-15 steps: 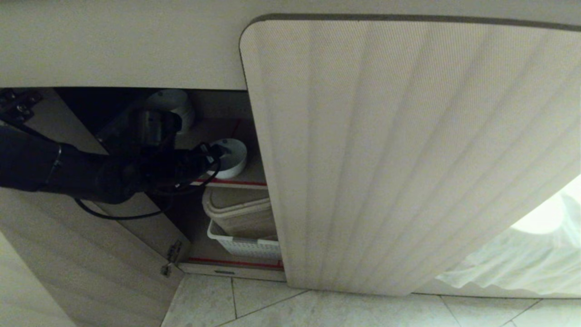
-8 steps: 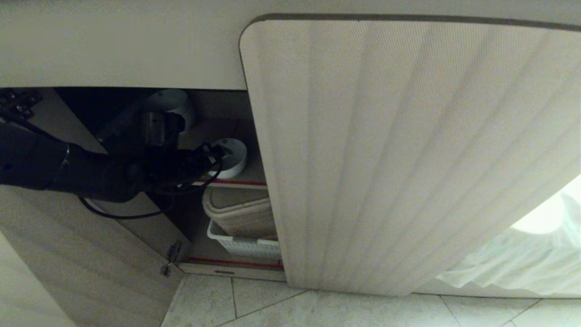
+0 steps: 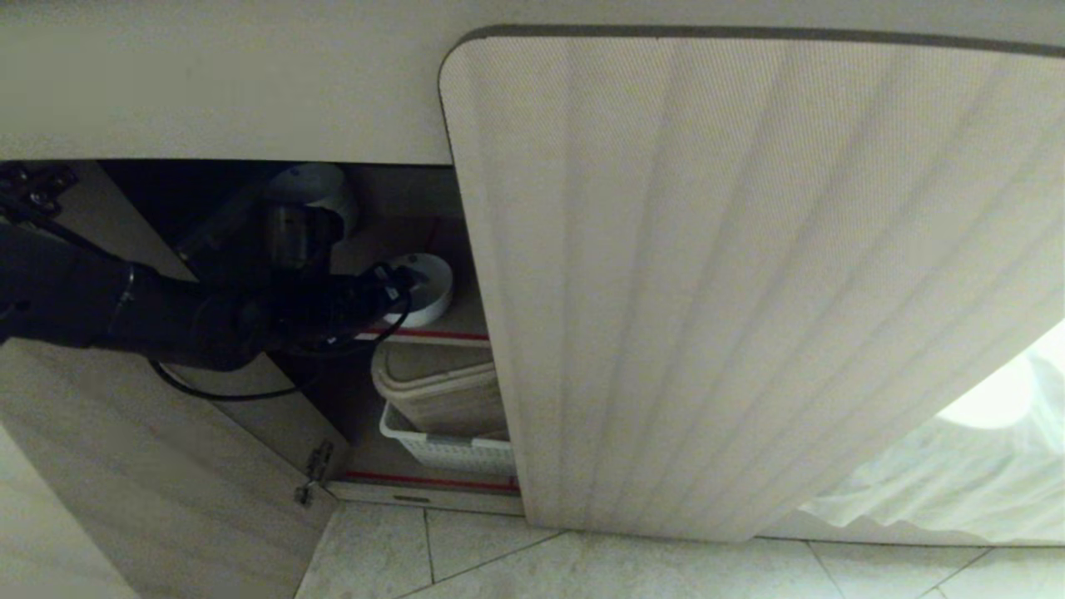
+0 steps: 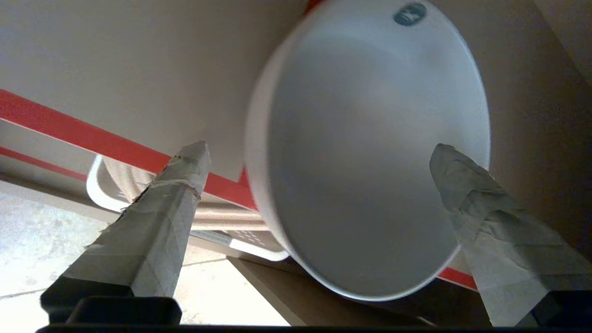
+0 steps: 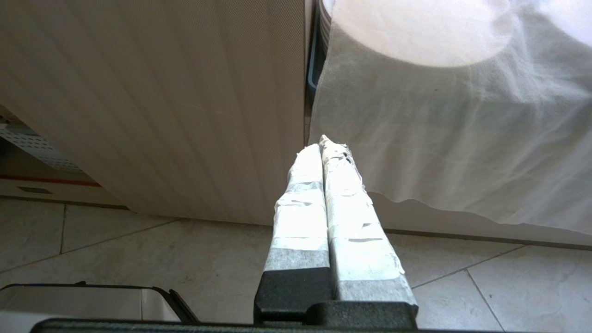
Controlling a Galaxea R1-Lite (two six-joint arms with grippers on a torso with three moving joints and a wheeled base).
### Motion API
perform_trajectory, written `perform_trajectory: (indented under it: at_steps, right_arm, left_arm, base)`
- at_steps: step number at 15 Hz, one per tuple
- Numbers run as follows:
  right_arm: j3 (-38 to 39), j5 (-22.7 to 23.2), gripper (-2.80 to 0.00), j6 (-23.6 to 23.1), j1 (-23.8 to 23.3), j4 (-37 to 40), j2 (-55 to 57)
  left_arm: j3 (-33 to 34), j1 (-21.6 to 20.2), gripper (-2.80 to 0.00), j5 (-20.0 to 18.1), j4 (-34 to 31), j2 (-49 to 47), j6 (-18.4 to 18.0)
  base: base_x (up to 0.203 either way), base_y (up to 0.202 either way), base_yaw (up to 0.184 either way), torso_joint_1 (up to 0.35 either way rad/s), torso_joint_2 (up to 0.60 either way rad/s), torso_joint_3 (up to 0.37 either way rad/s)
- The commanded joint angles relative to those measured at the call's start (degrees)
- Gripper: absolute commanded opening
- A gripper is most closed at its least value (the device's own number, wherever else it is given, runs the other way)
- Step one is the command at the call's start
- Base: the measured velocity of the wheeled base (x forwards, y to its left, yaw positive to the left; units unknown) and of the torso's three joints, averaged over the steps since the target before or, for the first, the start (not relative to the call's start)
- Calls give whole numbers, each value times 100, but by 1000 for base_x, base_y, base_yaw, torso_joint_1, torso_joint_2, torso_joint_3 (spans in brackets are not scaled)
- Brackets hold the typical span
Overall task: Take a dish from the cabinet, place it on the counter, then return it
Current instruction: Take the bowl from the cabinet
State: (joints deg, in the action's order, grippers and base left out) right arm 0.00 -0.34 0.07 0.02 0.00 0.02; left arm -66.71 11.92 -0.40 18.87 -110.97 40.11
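White dish (image 4: 370, 152) sits between the spread left claw (image 4: 319, 152), now slightly farther in.

Access to the cabinet (image 3: 399, 208) is a narrow opening left of the closed fluted door (image 3: 749, 283). The left arm (image 3: 166, 312) occupies most of it. Beyond the arm, the dish (image 3: 428, 287) sits at the red-edged shelf (image 3: 433, 336) front. Below that shelf, a white basket (image 3: 449, 449) fills the lower compartment.
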Motion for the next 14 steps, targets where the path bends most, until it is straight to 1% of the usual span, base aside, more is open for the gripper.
perform_trajectory:
  at_steps: [1, 2, 14]
  right_arm:
    - [0, -1, -280, 1, -2, 0, -2]
    - [0, -1, -280, 1, -2, 0, -2]
    - [0, -1, -280, 1, -2, 0, -2]
  left_arm:
    - [0, 12, -215, 85, 11, -12, -11]
    - [0, 12, -280, 102, 11, -12, -47]
    - [26, -15, -280, 137, 11, 23, -47]
  base:
    - [0, 0, 0, 0, 0, 0]
    - [0, 0, 0, 0, 0, 0]
    - [0, 0, 0, 0, 0, 0]
